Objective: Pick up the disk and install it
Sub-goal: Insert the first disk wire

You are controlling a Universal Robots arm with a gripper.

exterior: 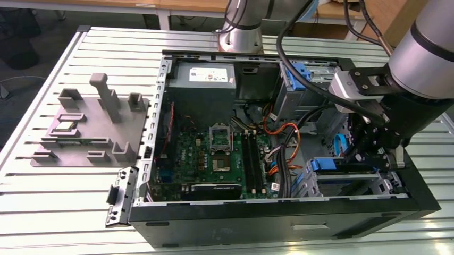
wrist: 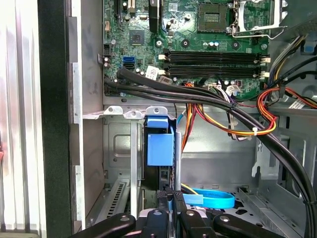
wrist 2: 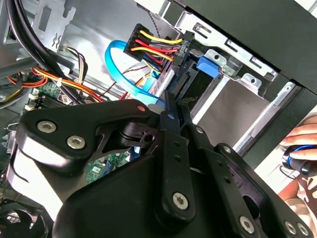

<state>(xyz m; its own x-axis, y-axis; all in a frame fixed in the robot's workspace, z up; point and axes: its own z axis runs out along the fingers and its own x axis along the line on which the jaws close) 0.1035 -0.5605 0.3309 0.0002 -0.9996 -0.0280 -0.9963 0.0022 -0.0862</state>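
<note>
The gripper [wrist: 170,210] looks pinched shut on the disk [wrist: 160,144], already mostly slotted into the bay [wrist: 119,148] ahead, probably not seated.

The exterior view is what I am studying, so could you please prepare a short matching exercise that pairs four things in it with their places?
Things:
1. grey fixture plate
2. power supply
3. gripper
4. motherboard

Places:
A. over the drive bay at the exterior view's right
B. on the floor of the open case
C. on the table outside the case, at the exterior view's left
D. in the far corner of the case

Pairs: 1-C, 2-D, 3-A, 4-B
</note>
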